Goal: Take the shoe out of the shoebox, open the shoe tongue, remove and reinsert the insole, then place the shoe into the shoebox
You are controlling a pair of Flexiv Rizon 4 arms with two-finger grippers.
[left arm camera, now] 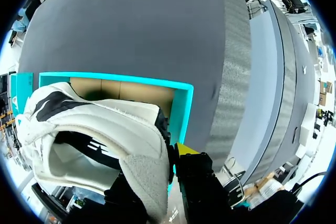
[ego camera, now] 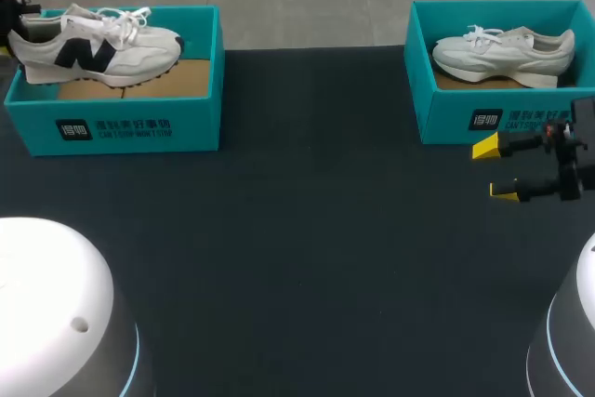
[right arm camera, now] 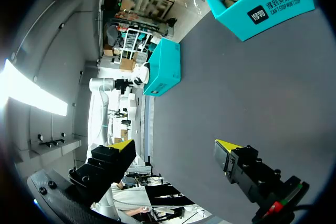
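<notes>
A white shoe with a black mark [ego camera: 98, 44] hangs just above the left teal shoebox [ego camera: 121, 123], sole level with the rim. My left gripper [ego camera: 11, 18] comes in at the view's far left and is shut on the shoe's heel. In the left wrist view the heel collar [left arm camera: 142, 166] sits between the fingers of the left gripper [left arm camera: 160, 174]; one yellow fingertip [left arm camera: 185, 149] shows, and the box [left arm camera: 181, 98] lies beyond it. My right gripper [ego camera: 493, 170] stands open over bare table in front of the right box, nothing between its fingers [right arm camera: 176, 146].
A second teal shoebox [ego camera: 465, 118] at the back right holds another white shoe [ego camera: 507, 53]; the right wrist view shows that second box [right arm camera: 273, 9] ahead of the gripper. Black table [ego camera: 307, 230] spreads between and in front of the boxes.
</notes>
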